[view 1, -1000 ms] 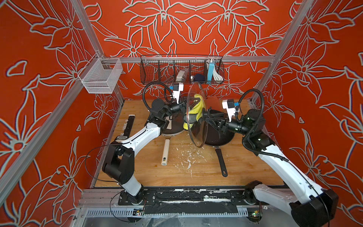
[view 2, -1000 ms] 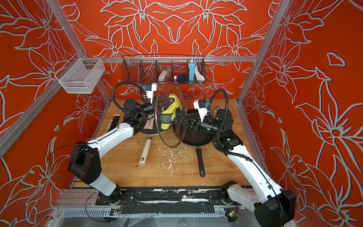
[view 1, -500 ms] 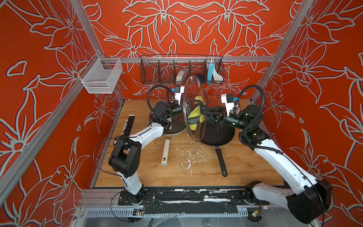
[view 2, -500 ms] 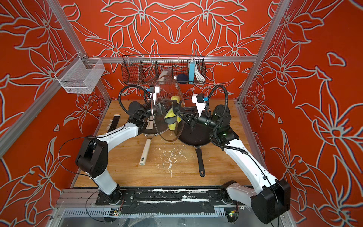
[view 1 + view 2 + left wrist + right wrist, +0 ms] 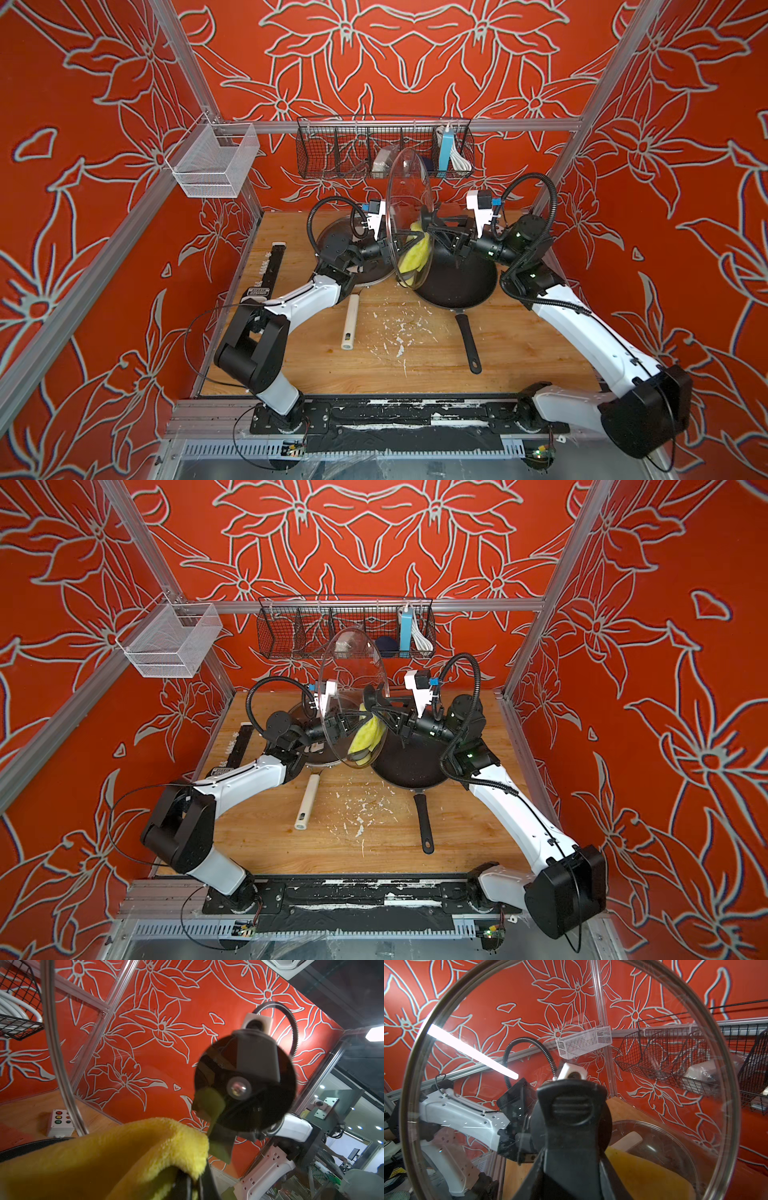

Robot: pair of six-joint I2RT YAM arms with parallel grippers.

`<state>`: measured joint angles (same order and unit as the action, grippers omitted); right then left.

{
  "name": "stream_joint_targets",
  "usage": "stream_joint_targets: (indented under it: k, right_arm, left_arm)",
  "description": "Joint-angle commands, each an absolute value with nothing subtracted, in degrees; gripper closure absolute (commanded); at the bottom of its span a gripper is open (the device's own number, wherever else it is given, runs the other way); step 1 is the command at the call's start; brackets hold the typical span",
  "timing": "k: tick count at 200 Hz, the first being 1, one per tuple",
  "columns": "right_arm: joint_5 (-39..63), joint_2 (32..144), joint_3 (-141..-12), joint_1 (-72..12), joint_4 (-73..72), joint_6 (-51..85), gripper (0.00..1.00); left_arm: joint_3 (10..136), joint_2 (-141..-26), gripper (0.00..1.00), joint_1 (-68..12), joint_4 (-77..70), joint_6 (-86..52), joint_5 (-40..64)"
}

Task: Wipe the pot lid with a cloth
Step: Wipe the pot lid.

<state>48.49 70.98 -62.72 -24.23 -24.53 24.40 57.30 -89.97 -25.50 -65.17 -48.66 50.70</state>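
Lid (image 5: 407, 187) stands upright over the wooden table (image 5: 519, 357) — right gripper (image 5: 432, 224) grips it by the knob (image 5: 571, 1109), left gripper (image 5: 404, 245) pinches the cloth (image 5: 415, 257) against the glass, above the pan (image 5: 461, 282). White crumbs (image 5: 395, 336) on the boards — red floral walls (image 5: 83, 208) all round.

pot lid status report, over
Right gripper shut on pot lid knob, lid upright on edge. Left gripper shut on cloth, at lid's underside. Black pan below.
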Motion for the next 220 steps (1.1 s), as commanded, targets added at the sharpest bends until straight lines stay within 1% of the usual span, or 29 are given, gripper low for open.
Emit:
stream_joint_targets:
  k: [1,71,108,161,220]
  right_arm:
    - [47.97,70.78,-68.17,-23.58,-37.55,25.43,1.0]
    - [50.6,76.37,-72.37,-21.64,-39.68,28.28,1.0]
    - [51.52,77.08,-72.25,-21.37,-39.24,28.07,1.0]
    - [53.6,75.69,-69.86,-21.41,-37.76,27.84,1.0]
    - [55.07,74.5,-66.11,-21.44,-37.47,27.82,1.0]
  left_arm:
    - [55.9,-86.84,1.0,-26.36,-66.62,-47.88,51.76]
    - [49.48,-80.36,1.0,-26.88,-67.68,-49.29,50.89]
    - [47.38,-74.98,1.0,-26.89,-65.48,-47.86,49.45]
    - [50.29,-69.05,1.0,-26.48,-56.87,-42.59,48.93]
    - [55.4,-68.85,1.0,-24.27,-57.18,-44.37,49.44]
